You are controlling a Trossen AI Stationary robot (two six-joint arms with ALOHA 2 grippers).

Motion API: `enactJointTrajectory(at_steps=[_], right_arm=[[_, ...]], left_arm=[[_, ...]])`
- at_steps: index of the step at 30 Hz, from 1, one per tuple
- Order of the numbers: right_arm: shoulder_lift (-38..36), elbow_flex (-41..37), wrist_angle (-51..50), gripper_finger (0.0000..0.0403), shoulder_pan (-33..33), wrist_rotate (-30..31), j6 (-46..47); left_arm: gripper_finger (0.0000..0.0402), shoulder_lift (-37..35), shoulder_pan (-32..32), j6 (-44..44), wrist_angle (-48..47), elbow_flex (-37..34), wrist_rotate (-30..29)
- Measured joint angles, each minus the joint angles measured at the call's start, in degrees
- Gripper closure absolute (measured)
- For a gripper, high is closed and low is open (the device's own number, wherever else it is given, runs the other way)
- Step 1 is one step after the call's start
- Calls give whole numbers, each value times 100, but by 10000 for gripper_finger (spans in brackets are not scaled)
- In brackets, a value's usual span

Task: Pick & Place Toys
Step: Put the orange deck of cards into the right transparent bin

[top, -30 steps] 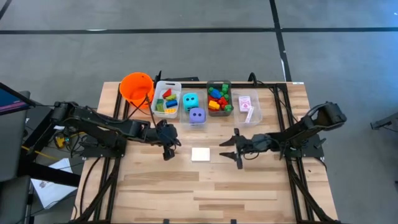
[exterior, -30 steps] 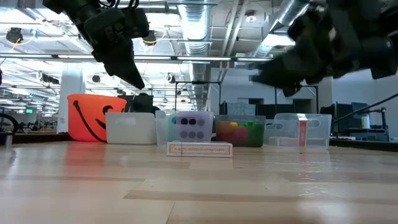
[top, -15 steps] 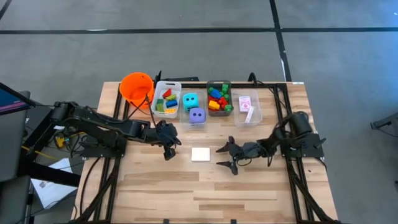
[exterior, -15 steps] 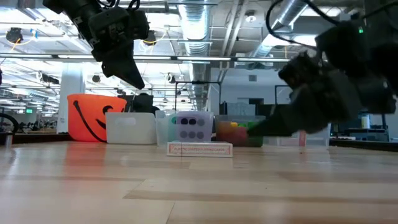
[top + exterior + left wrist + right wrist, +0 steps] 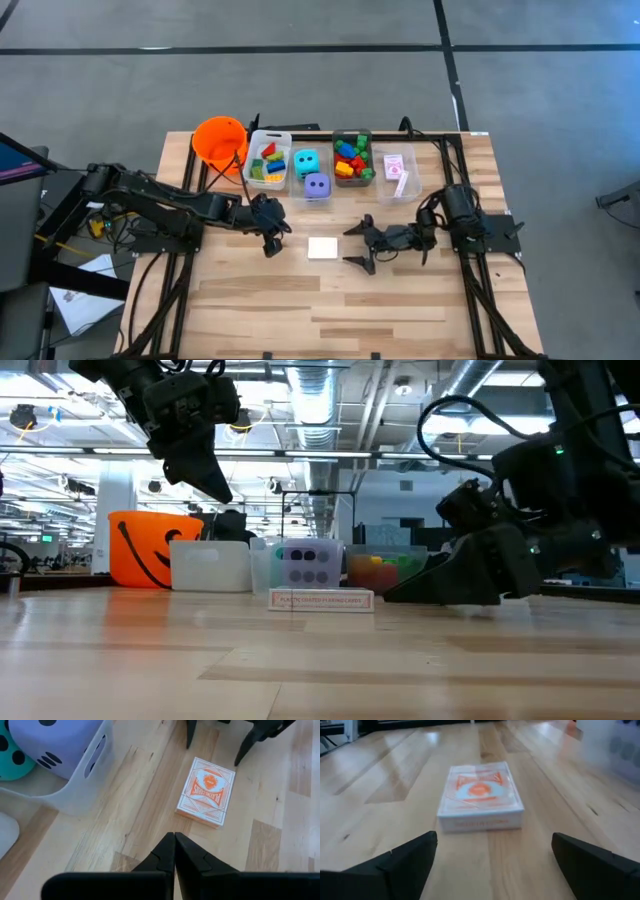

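We see the wooden table point(image 5: 330, 300) with four clear bins point(image 5: 267, 160) along its far edge. Our left gripper point(image 5: 270, 243) hangs clenched and empty, left of the card deck point(image 5: 322, 248). Our right gripper point(image 5: 358, 247) sits low, fingers spread wide, just right of that flat-lying deck, not touching.

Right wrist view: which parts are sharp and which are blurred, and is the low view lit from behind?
Right wrist view: the open right gripper's near fingers are fairly sharp, while the card pack and the clear bin are soft. Low view: bright ceiling lights leave both arms dark silhouettes; the orange bucket stays vivid.
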Motion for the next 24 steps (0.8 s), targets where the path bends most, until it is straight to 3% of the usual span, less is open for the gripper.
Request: enactJointTrajectory(at_steps=[9,18,24], right_arm=[[268,458,-147,4,-15,-53,-451],[253,1058,-947,4,-14,-418,-628],[244,1291,-1339,23,-13,-415,-585]], left_arm=[[402,0,0,0,-5,0,0],[402,0,0,0,-5,0,0],[402,0,0,0,-5,0,0]])
